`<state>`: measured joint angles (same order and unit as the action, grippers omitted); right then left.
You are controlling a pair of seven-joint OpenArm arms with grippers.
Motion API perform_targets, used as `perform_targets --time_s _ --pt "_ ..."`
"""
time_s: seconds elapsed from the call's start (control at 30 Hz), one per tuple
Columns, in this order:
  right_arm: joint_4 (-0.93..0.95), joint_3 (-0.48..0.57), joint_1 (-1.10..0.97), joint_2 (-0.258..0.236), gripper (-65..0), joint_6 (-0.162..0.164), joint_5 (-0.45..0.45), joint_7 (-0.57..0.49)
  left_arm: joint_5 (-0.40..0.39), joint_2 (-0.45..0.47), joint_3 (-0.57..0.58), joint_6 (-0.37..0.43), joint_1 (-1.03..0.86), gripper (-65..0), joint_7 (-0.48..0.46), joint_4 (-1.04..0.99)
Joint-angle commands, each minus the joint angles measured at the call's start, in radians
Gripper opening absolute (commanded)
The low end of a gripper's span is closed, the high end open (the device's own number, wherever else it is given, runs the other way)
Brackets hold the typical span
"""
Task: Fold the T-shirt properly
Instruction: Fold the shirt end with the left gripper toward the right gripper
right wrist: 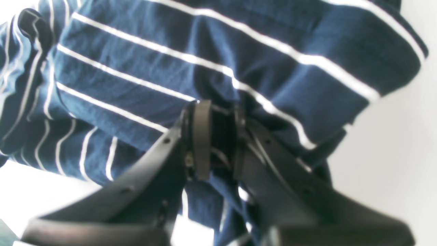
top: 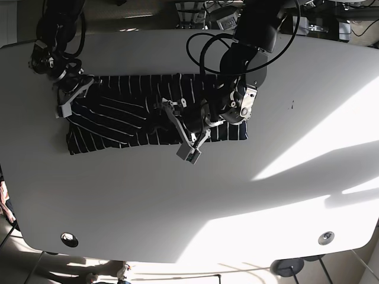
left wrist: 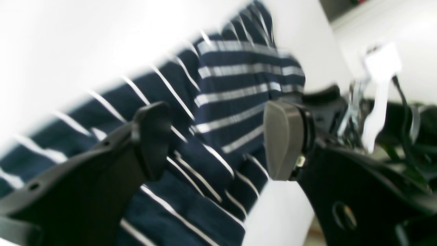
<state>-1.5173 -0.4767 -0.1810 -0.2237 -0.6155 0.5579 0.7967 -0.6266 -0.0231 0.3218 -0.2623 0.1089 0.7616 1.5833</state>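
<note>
A navy T-shirt with thin white stripes [top: 118,118] lies spread lengthwise on the white table [top: 195,201]. My right gripper [top: 66,105] is at the shirt's left end. In the right wrist view my right gripper [right wrist: 220,136] is shut on a bunched fold of the T-shirt [right wrist: 143,68]. My left gripper [top: 177,129] hovers over the shirt's right half. In the left wrist view my left gripper [left wrist: 218,143] is open and empty, its jaws wide apart just above the T-shirt [left wrist: 239,78], where a folded flap overlaps the body.
The table's far edge [top: 148,32] runs just behind the shirt, with cables and arm bases [top: 249,18] beyond it. Two round fittings [top: 69,239] sit near the front edge. Black cables and a white part [left wrist: 382,85] show at the right of the left wrist view.
</note>
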Motion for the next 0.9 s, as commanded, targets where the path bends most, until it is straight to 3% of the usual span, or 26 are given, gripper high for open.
perform_targets --time_s 0.03,0.17,0.3,0.37,0.43,0.57,0.7,0.77,0.83,0.9 --pt "-0.075 -0.007 0.004 -0.015 -56.3 -0.036 0.078 -0.016 -0.014 0.041 -0.014 -0.007 -0.005 -24.9 -0.011 0.087" --pt "-0.171 0.0 0.011 -0.023 -56.3 -0.037 0.196 0.068 -0.014 0.183 -0.054 -0.007 -0.085 -24.9 -0.011 0.18" --pt "-0.236 0.0 0.048 0.031 -56.3 -0.037 0.196 0.151 -0.014 0.252 -0.143 -0.007 -0.176 -25.0 -0.011 0.219" --pt "-0.251 0.0 0.061 0.047 -56.3 -0.037 0.196 0.175 -0.012 0.268 -0.183 -0.009 -0.212 -29.7 -0.011 0.216" --pt "-0.251 0.0 0.057 0.048 -56.3 -0.037 0.198 0.18 -0.008 0.294 -0.195 -0.009 -0.251 -40.3 -0.012 0.199" --pt "-0.251 -0.007 0.053 0.048 -56.3 -0.037 0.202 0.18 -0.008 0.332 -0.169 -0.01 -0.242 -41.5 -0.061 0.002" --pt "-0.246 -0.112 0.073 0.048 -56.3 -0.037 0.204 0.181 -0.014 0.395 -0.141 -0.016 -0.239 -41.5 -0.119 -0.037" --pt "-0.242 -0.182 0.097 0.048 -56.0 -0.036 0.204 0.181 -0.014 0.403 -0.148 -0.104 -0.239 -41.5 -0.118 0.061" --pt "-0.191 -0.224 0.131 0.04 -45.0 -0.036 0.201 0.188 -0.014 0.407 -0.149 -0.148 -0.239 -41.5 -0.101 0.113" --pt "-0.113 -0.282 0.16 0.025 -28.4 -0.036 0.198 0.203 -0.014 0.412 -0.149 -0.15 -0.239 -41.5 -0.069 0.156"
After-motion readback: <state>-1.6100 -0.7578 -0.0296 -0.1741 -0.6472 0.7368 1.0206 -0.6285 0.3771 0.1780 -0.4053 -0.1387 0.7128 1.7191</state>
